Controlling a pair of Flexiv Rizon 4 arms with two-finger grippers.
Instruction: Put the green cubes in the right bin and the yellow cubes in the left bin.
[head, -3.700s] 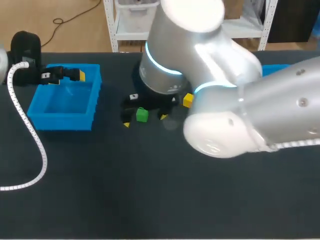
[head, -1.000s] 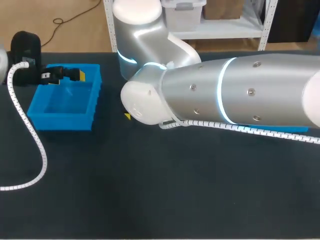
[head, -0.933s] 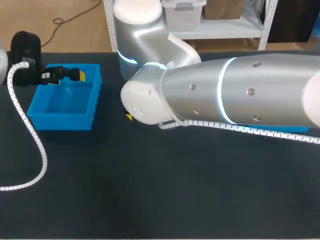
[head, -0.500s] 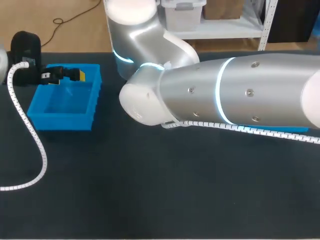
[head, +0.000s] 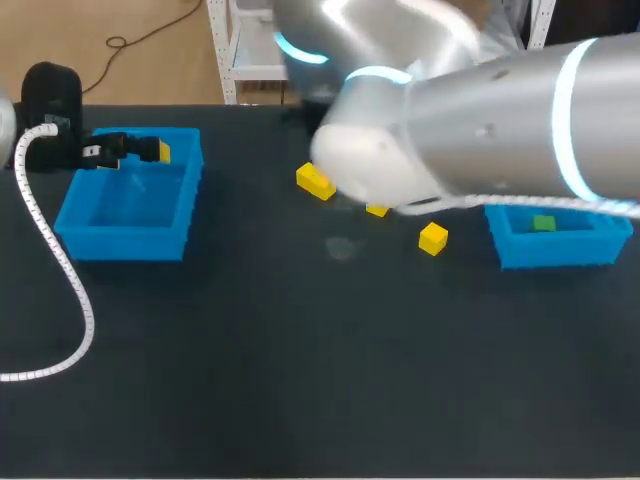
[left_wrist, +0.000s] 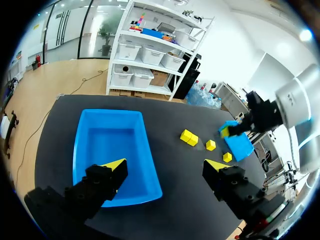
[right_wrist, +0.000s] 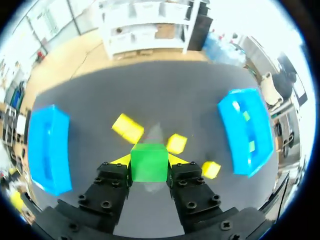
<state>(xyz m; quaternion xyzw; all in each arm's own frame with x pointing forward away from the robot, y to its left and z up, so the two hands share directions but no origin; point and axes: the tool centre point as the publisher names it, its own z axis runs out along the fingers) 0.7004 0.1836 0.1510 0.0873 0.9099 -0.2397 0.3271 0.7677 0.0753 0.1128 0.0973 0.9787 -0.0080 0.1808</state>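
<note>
Green cube (right_wrist: 149, 162): clamped between your right fingers (right_wrist: 121, 160), above the surface (right_wrist: 150, 90); likely light, rigid, smooth, so flat opposite faces suit the hold.
Left fingers (left_wrist: 116, 165): spread, empty, over the left bin (left_wrist: 112, 142).
Around: four yellow cubes (right_wrist: 128, 128) lie below; your path to the right bin (right_wrist: 237, 135) looks open.

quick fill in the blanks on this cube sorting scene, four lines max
1. The ____ gripper is shut on a green cube.
2. The left gripper hangs ____ above the left bin.
3. The right bin already holds a second cube, coloured ____.
4. ____ yellow cubes lie loose on the table.

Missing words: right; open; green; four.
</note>
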